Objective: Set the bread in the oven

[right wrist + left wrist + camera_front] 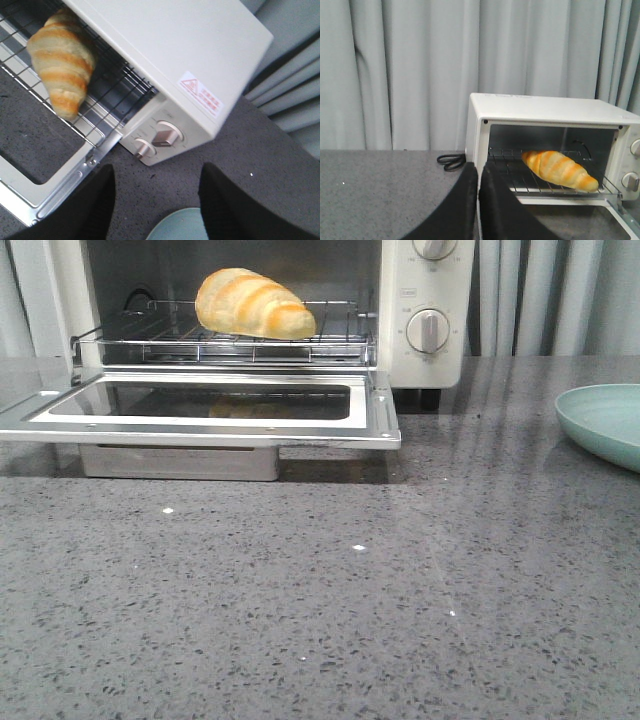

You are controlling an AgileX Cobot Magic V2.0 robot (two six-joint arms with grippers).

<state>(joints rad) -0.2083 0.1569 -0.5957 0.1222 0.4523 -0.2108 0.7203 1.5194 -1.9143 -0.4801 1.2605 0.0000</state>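
The golden bread roll (254, 303) lies on the wire rack (225, 340) inside the cream-white oven (430, 310), whose glass door (200, 405) hangs open and flat. It also shows in the left wrist view (560, 170) and the right wrist view (62, 62). Neither gripper shows in the front view. My left gripper (478, 172) is shut and empty, apart from the oven's left front corner (480, 140). My right gripper (156, 172) is open and empty, high above the table beside the oven's knobs (167, 135).
A pale green plate (605, 422) sits on the grey speckled table at the right; its rim shows in the right wrist view (177, 227). A black cable (451, 161) lies left of the oven. A metal tray (180, 462) sits under the open door. Curtains hang behind.
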